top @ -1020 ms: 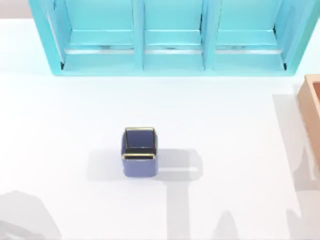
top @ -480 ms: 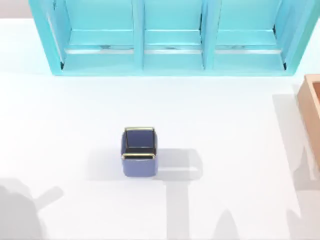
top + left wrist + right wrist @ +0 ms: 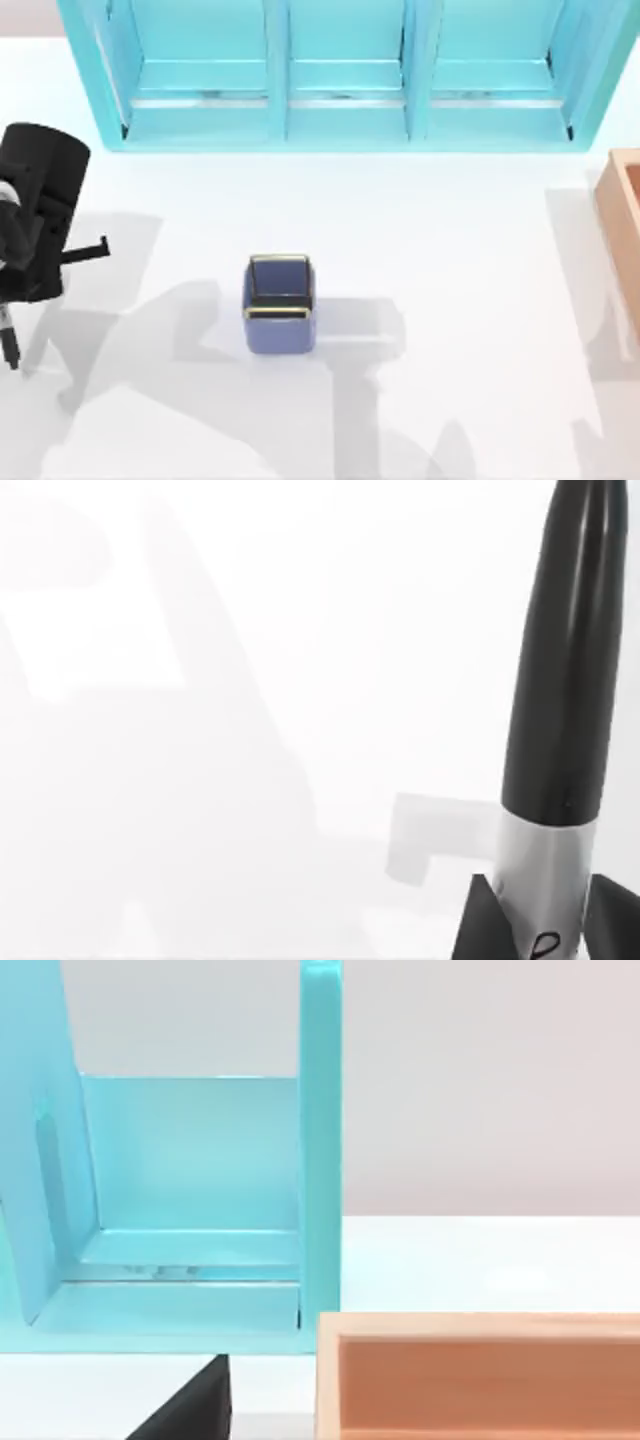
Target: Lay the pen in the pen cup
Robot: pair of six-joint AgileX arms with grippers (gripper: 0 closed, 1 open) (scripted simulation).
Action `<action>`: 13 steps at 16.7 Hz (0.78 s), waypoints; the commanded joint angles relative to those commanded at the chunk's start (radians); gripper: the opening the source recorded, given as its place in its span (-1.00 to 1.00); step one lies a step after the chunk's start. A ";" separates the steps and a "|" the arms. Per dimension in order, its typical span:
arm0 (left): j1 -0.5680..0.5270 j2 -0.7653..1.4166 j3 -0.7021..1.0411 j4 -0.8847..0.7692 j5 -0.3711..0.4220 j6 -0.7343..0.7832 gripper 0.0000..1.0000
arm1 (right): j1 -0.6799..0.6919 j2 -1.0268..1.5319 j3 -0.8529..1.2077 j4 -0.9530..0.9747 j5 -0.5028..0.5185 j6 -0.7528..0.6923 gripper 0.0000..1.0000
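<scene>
Black and glossy, the pen (image 3: 560, 680) sits clamped between the left gripper's (image 3: 545, 925) fingers (image 3: 478, 925), which pinch it at its pale grey band — the dark barrel runs out past the fingertips over the white bench (image 3: 450, 250). From above, the left arm hangs at the bench's far-left edge, the pen's thin end poking toward the near side. Well to its right, mid-bench, stands the blue-purple pen cup (image 3: 279, 305), upright — its dark inside holds nothing. Beyond it stands the turquoise shelf unit (image 3: 340, 75); a tan wooden box (image 3: 622, 215) sits at the right edge. One right gripper finger (image 3: 190, 1410) shows near that box; whether they are apart I cannot tell.
</scene>
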 joint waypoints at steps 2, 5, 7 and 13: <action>-0.213 0.058 0.021 0.082 -0.258 -0.020 -1.00 | 0.000 0.000 0.000 0.000 0.000 0.000 1.00; -0.506 0.117 0.078 0.211 -0.593 -0.056 -1.00 | 0.000 0.000 0.000 0.000 0.000 0.000 1.00; -0.671 0.140 0.127 0.298 -0.771 -0.081 -1.00 | 0.000 0.000 0.000 0.000 0.000 0.000 1.00; -0.931 0.155 0.256 0.475 -1.065 -0.140 -1.00 | 0.000 0.000 0.000 0.000 0.000 0.000 1.00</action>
